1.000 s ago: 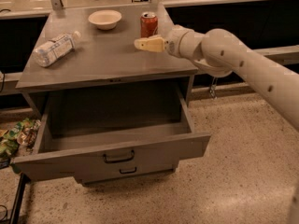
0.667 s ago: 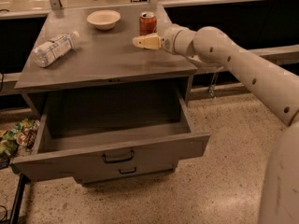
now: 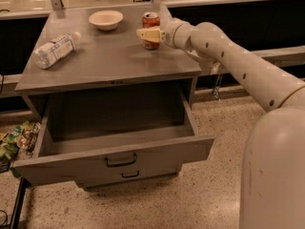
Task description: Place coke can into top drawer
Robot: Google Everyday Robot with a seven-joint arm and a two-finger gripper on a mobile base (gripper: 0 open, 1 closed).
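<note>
The red coke can stands upright at the back right of the grey cabinet top. My gripper reaches in from the right at the can's height and overlaps its lower half, hiding that part. I cannot tell whether it touches the can. The top drawer is pulled wide open below the cabinet top, its inside bare, its black bar handle on the front.
A clear water bottle lies on its side at the left of the top. A white bowl sits at the back. The lower drawer front is closed. Snack bags lie on the floor at left.
My gripper has moved back over the cabinet top from just in front of the can to overlapping its lower half. The can, bottle, bowl and drawer have not moved.
</note>
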